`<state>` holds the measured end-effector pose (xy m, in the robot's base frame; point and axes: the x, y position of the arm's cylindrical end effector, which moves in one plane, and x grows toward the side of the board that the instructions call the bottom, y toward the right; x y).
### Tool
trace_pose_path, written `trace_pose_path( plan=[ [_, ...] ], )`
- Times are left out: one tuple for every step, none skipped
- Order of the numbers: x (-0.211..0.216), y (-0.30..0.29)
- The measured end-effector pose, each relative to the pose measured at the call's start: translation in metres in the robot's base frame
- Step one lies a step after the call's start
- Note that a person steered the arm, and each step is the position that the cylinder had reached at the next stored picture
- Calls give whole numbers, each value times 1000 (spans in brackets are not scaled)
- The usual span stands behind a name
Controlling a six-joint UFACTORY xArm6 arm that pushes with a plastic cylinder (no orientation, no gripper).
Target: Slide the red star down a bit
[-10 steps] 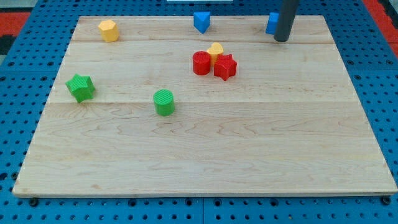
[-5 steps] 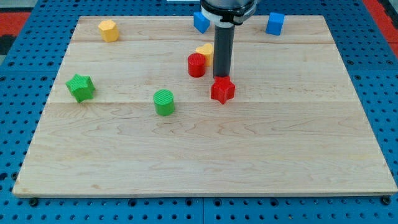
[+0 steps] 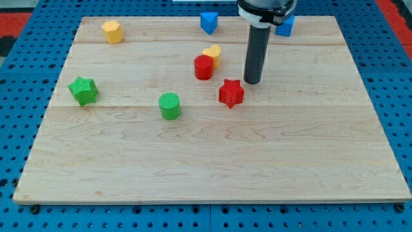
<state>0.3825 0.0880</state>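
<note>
The red star [image 3: 231, 93] lies near the middle of the wooden board [image 3: 212, 161], below and to the right of the red cylinder [image 3: 203, 67] and the yellow heart-shaped block [image 3: 213, 53]. My tip [image 3: 252, 82] stands just above and to the right of the red star, a small gap away and not touching it. The dark rod rises from the tip toward the view's top.
A green cylinder [image 3: 170, 106] sits left of the star and a green star [image 3: 84, 90] at the far left. A yellow hexagon block [image 3: 112, 31] is at the top left. A blue block [image 3: 208, 22] and a blue cube [image 3: 285, 26], partly hidden by the arm, are at the top.
My tip came from the top right, pushed the red star down away from the red cylinder and yellow block, then moved off to the right. The red cylinder and yellow block shifted slightly left.
</note>
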Motion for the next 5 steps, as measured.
trace_pose_path(
  plan=[
    [0, 9],
    [2, 29],
    [2, 57],
    [2, 28],
    [3, -41]
  ],
)
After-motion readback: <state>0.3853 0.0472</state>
